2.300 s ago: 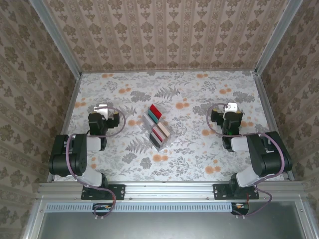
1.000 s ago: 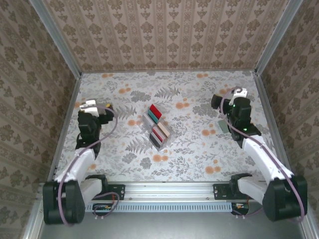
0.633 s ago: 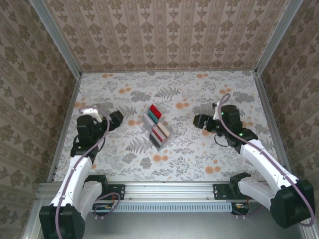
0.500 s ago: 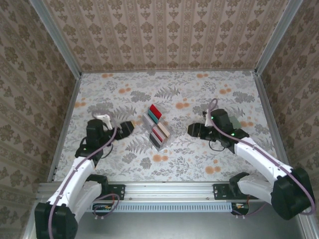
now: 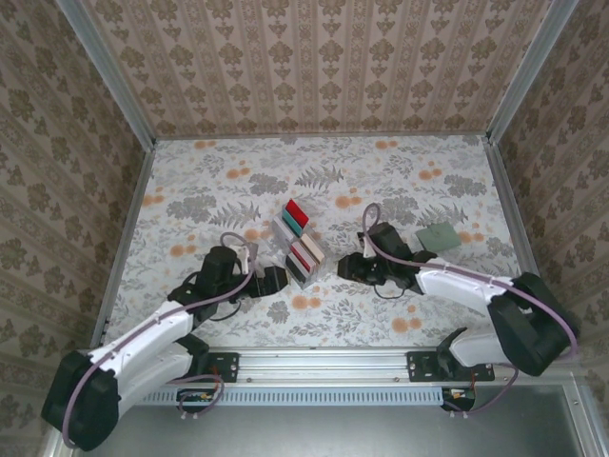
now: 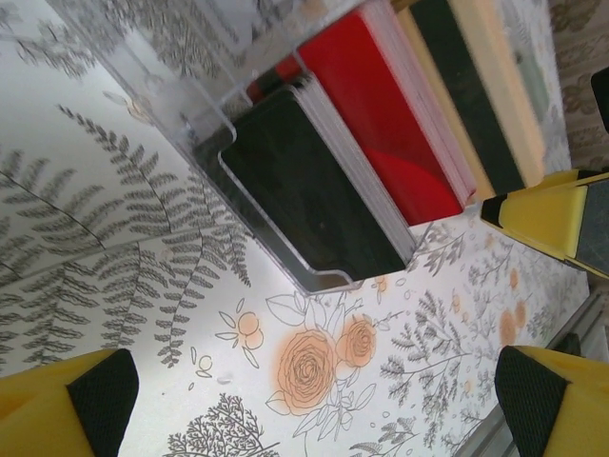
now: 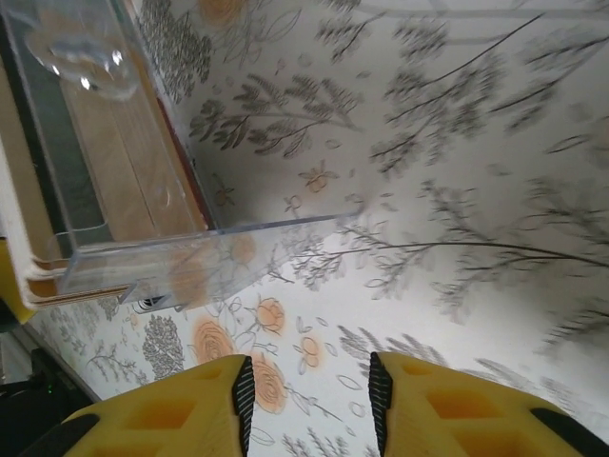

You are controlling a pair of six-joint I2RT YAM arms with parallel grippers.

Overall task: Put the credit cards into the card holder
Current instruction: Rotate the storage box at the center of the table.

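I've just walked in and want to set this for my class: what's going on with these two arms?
Both arms reach toward the clear rack in the middle of the table, where the credit cards stand in slots. The left gripper is wide open at the rack's near end. The right gripper, fingers narrowly parted and empty, is by its right side. The card holder lies apart, further right.

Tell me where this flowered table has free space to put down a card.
The widest bare stretch of the flowered table lies between the clear plastic rack and the back wall. Another lies along the left wall. The rack's near end is crowded, flanked by the left gripper and right gripper; the flat grey-green card holder lies to its right.
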